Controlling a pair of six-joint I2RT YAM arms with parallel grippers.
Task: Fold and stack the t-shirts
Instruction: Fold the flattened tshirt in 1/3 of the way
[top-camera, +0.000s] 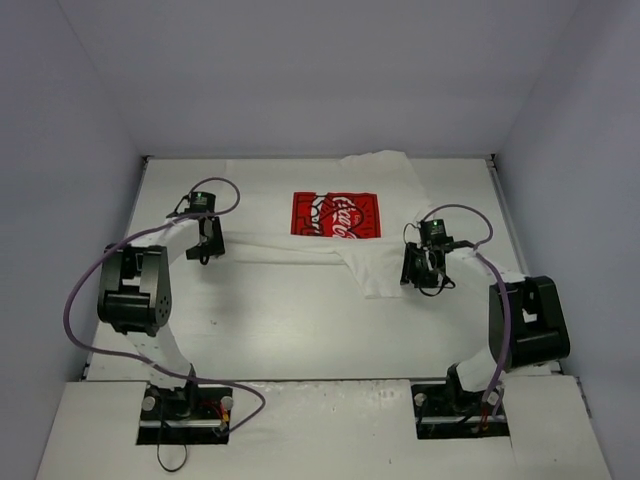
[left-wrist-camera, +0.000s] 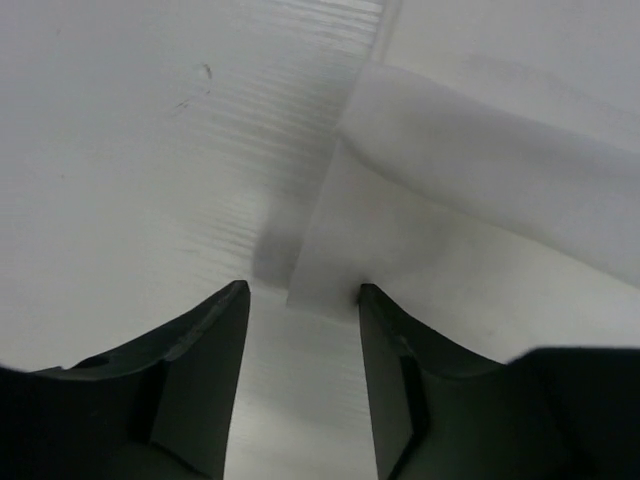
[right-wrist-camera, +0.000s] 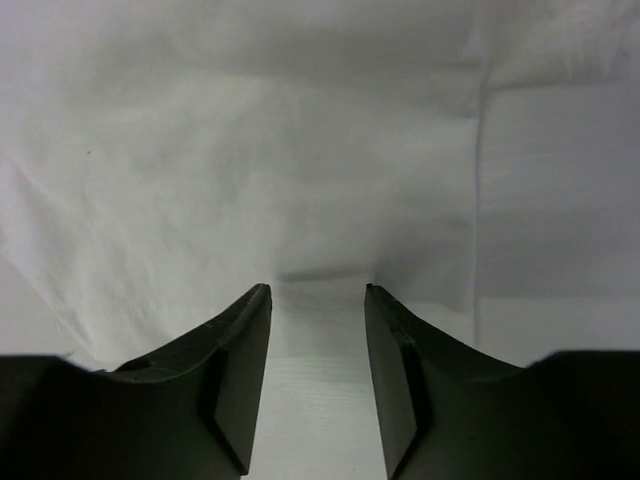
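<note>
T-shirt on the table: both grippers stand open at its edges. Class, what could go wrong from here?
1. Only a corner of the t-shirt lies between the left gripper's open fingers, so a thin pinch may slip out when lifted.
2. The right gripper sits over overlapping cloth. It may catch one layer only, so the fold skews.

Robot lab enclosure: white table (top-camera: 300, 330), plain grey walls (top-camera: 300, 70) on three sides, loose purple cables (top-camera: 69, 300).

White t-shirt (top-camera: 331, 226), red script-lettered chest print upward, flat and wide, right side rumpled, partly doubled over.
</note>
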